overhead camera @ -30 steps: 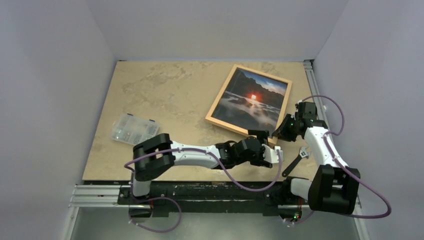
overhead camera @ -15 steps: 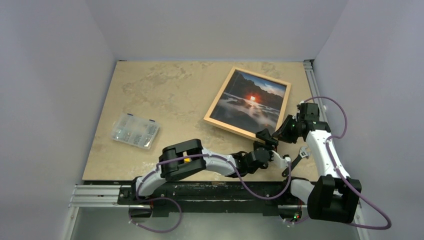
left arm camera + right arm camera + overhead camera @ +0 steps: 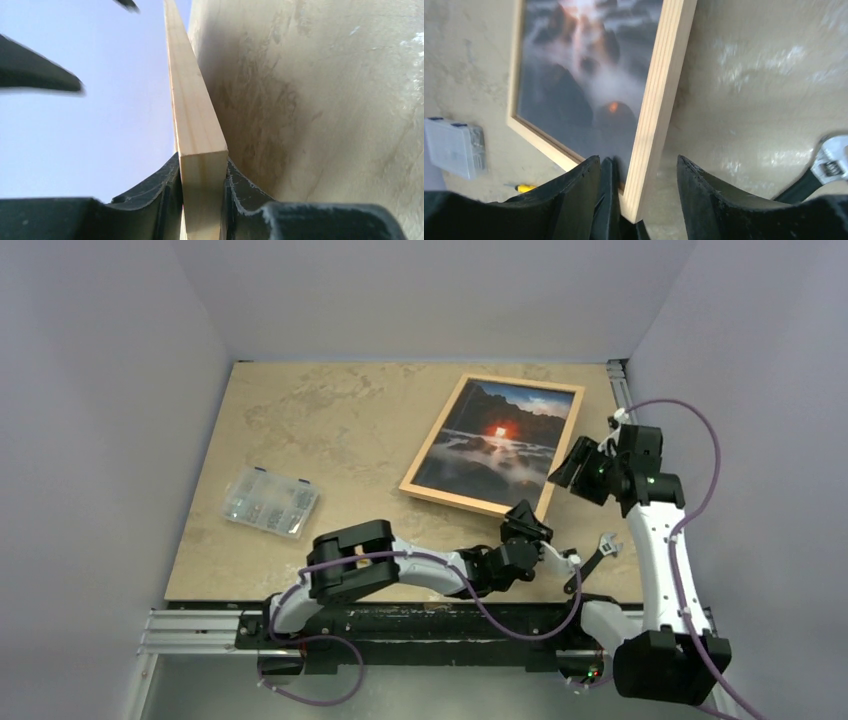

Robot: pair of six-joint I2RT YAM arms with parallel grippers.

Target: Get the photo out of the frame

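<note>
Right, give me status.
Left gripper shut on the frame corner. Right gripper open, raised above its edge. The photo not yet out. Wrench lying nearby.

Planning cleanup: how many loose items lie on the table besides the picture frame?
3: a clear parts box at left, a wrench at front right, a small yellow object under the left arm; others may be hidden.

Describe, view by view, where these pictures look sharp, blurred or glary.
Top external: evenly lit and sharp throughout. Left wrist: the frame edge crisp, a dark blurred shape upper left. Right wrist: the photo soft and hazy, pale glare patches on the table.
</note>
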